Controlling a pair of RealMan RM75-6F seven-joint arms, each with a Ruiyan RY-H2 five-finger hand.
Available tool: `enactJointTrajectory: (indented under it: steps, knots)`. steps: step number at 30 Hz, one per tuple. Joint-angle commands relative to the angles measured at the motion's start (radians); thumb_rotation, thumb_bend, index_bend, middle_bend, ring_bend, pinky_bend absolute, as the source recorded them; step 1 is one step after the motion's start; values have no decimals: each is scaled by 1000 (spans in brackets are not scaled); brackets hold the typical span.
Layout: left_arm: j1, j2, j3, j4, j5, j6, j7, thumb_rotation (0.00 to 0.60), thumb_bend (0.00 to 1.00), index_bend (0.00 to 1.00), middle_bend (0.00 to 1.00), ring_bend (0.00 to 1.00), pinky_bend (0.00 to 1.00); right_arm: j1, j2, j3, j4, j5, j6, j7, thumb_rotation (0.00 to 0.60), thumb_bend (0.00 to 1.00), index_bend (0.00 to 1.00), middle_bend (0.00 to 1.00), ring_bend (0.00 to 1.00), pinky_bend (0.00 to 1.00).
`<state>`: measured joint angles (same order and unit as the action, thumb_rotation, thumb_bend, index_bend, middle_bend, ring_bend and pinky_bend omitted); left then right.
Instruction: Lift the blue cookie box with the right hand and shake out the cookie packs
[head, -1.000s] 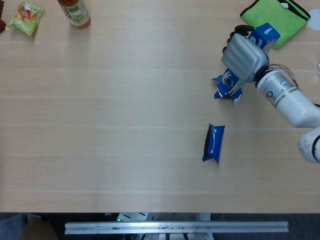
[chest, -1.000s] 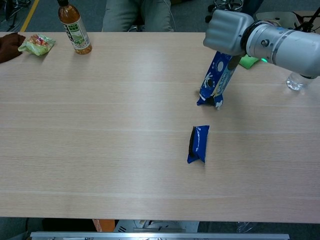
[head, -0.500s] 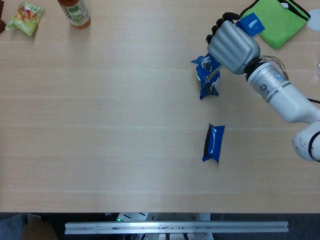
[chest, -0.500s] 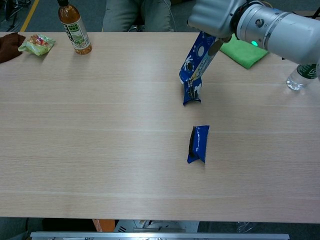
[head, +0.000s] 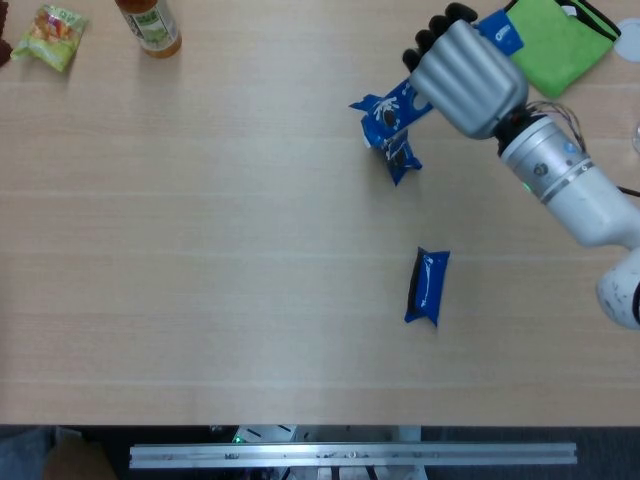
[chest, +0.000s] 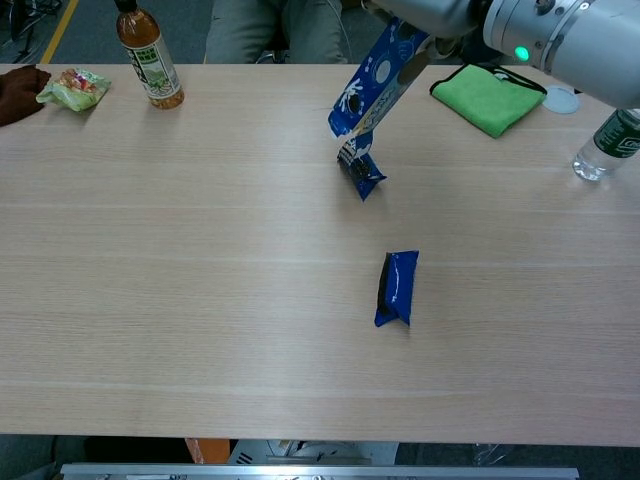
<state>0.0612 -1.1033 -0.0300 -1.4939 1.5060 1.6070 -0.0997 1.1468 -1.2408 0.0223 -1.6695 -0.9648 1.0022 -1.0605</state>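
Fingers (head: 432, 40) of right hand (head: 468, 75) grip tilted cardboard blue cookie box (chest: 375, 75); glossy cookie pack (chest: 360, 170) dangling from mouth.

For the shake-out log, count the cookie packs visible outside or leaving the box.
2: one cookie pack lies flat on the table; a second pack hangs from the blue cookie box mouth. More may remain hidden inside.
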Motion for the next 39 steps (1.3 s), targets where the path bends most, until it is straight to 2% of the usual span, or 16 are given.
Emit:
enactJointTrajectory:
  steps: [1, 11, 15, 25, 26, 32, 34, 39]
  knots:
    - [1, 2, 0, -2, 1, 2, 0, 600, 261, 272, 243, 186, 242, -18, -22, 1, -21, -28, 9, 22, 600, 145, 398, 448, 398, 422]
    - [7, 10, 2, -1, -2, 8, -5, 600, 260, 272, 243, 186, 242, -81, -161, -11, -14, -89, 81, 38, 600, 145, 398, 448, 398, 422]
    - [9, 11, 4, 7, -5, 4, -9, 600, 261, 272, 243, 186, 242, -109, -202, -39, -14, -115, 108, 2, 600, 145, 398, 448, 398, 422]
    - [3, 2, 5, 19, -3, -6, -13, 600, 261, 272, 243, 186, 242, -193, -215, -94, -79, -109, 168, -80, 600, 146, 390, 439, 392, 422]
    - [3, 1, 5, 20, -4, -7, -14, 600, 261, 272, 243, 186, 242, -204, -208, -97, -98, -93, 174, -87, 600, 145, 373, 428, 384, 422]
    - [0, 2, 5, 20, -3, -10, -12, 600, 261, 272, 243, 186, 242, -229, -173, -89, -183, -39, 211, -146, 600, 130, 51, 229, 219, 345]
    - [-1, 2, 6, 19, 0, -11, -9, 600, 260, 272, 243, 186, 242, -233, -161, -82, -209, -23, 222, -161, 600, 128, 3, 192, 188, 322]
    - [-2, 5, 6, 14, 1, -10, -7, 600, 261, 272, 243, 186, 242, -244, -123, -64, -251, -17, 235, -152, 600, 127, 0, 167, 173, 319]
